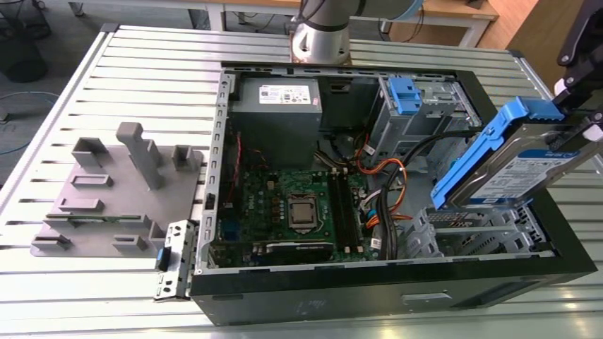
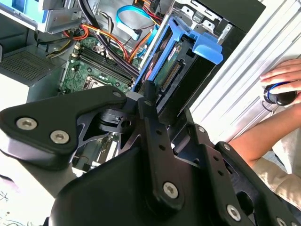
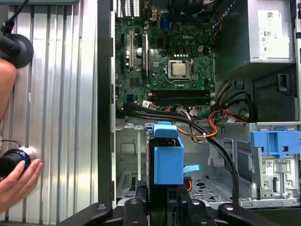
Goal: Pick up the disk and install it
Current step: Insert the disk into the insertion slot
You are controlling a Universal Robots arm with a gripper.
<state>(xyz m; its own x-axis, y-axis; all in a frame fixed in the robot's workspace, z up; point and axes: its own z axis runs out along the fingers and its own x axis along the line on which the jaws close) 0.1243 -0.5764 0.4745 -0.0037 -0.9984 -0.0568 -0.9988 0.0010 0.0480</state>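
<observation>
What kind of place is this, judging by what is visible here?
Probably a robotics lab or test workshop: an open computer case lies on a slatted metal table, a grey fixture plate sits beside it, and the gripper holds the disk above the case.

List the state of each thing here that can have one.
disk, held tilted above the drive cage, not seated
gripper, jaws shut on the disk
drive cage, empty
computer case, on its side, panel off
processor socket, uncovered, no cooler
</observation>
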